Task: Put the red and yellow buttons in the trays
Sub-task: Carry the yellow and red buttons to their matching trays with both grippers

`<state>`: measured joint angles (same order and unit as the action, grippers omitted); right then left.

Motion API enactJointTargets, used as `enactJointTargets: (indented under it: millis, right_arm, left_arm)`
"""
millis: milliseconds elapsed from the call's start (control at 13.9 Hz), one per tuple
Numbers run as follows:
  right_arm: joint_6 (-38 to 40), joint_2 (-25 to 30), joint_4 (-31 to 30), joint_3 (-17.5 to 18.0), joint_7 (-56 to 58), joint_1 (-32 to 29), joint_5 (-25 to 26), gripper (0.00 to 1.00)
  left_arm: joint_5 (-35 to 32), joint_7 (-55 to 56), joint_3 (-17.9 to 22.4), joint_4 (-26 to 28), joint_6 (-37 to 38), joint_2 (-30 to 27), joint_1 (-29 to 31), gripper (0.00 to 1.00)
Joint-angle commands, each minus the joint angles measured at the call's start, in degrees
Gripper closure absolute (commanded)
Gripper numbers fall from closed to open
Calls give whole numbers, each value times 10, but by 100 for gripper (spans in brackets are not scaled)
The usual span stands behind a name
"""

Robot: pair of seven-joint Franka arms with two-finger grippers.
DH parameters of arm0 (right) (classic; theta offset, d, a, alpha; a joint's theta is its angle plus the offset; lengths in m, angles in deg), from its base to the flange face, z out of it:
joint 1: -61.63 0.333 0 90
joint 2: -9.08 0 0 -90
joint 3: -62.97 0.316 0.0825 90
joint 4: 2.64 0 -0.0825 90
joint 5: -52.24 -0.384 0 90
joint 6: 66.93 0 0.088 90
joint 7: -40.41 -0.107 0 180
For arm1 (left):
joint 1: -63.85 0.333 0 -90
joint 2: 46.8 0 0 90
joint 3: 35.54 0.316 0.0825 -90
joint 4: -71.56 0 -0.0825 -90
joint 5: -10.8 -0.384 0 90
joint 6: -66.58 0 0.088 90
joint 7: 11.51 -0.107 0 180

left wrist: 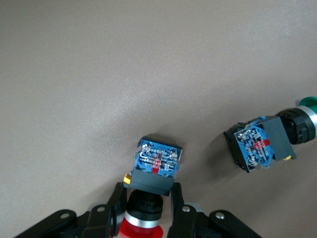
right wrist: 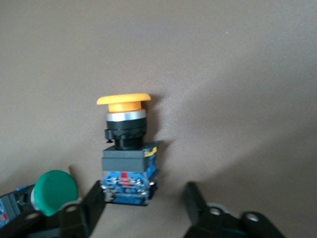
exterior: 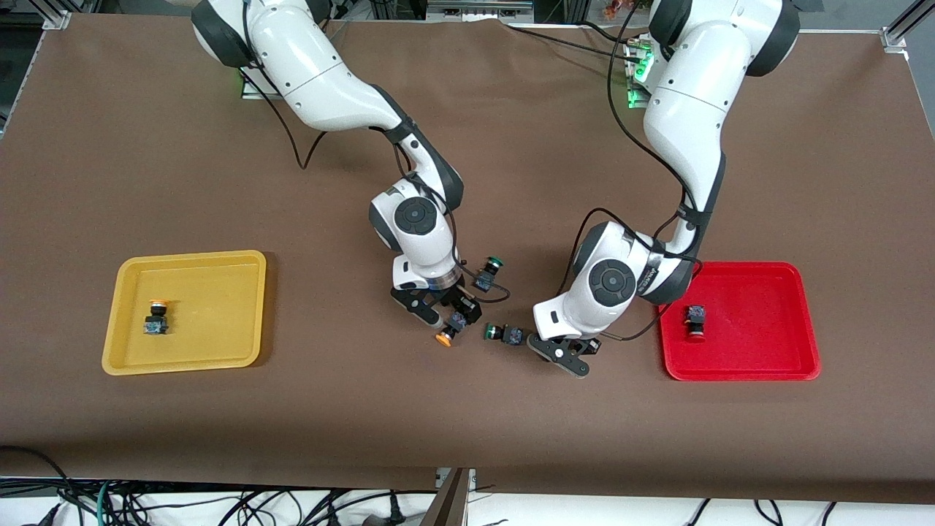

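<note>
The left tool (left wrist: 148, 218) is clenched on a red button (left wrist: 151, 181), its fingers (left wrist: 176, 208) pressed against the dark neck just above the red cap, low over the bench (exterior: 467, 109) beside the red tray (exterior: 792, 365). The right tool (right wrist: 143, 203) is released: its fingers (right wrist: 81, 210) stand apart around the square body of a yellow button (right wrist: 126, 148) that lies on its side on the bench near the middle, and no contact can be made out.

Outward from the tools, two green-capped buttons are seen: one (exterior: 504, 334) between the two tools, another (exterior: 488, 272) beside the right wrist, farther from the front camera. One yellow button (exterior: 156, 318) already lies on its side in the yellow tray (exterior: 182, 361) toward the right arm's end, and one red button (exterior: 695, 320) already lies in the red tray.

The second pair is judged to be in hand, so the task is about half done. For the left arm, a lift and a carry over the red tray's rim are called for, then a release. For the right arm, closing on the body comes first, then a long carry to the yellow tray. The green-capped buttons should be left untouched.

No brand or label can be read on the buttons or trays; small lettering on the arm wrists is illegible.
</note>
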<state>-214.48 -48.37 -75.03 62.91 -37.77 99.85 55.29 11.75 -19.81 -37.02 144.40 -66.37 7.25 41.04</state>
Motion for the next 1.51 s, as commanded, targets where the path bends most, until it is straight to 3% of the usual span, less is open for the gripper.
enactJointTargets:
  millis: [0, 432, 720, 1008, 1225, 1441]
  right_arm:
    - [-1, -9, 15, -6, 4, 5, 8, 99]
    - [55, 35, 15, 0, 75, -43, -1, 100]
    - [210, 84, 12, 1, 229, -100, -8, 100]
    - [328, 121, 1, -4, 404, -153, -16, 100]
    - [401, 134, 1, -7, 524, -212, -15, 100]
    - [412, 156, -25, -11, 597, -265, -14, 100]
  left_arm:
    - [-11, 6, 5, -11, 1, 12, -7, 73]
    - [-14, 4, 7, -5, 27, -36, 5, 75]
    - [-15, -1, 10, -2, 115, -82, 27, 75]
    - [-16, -140, 10, 28, 197, -141, 102, 75]
    - [-16, -270, 10, 55, 197, -159, 171, 77]
    - [-16, -350, 10, 72, 192, -159, 231, 77]
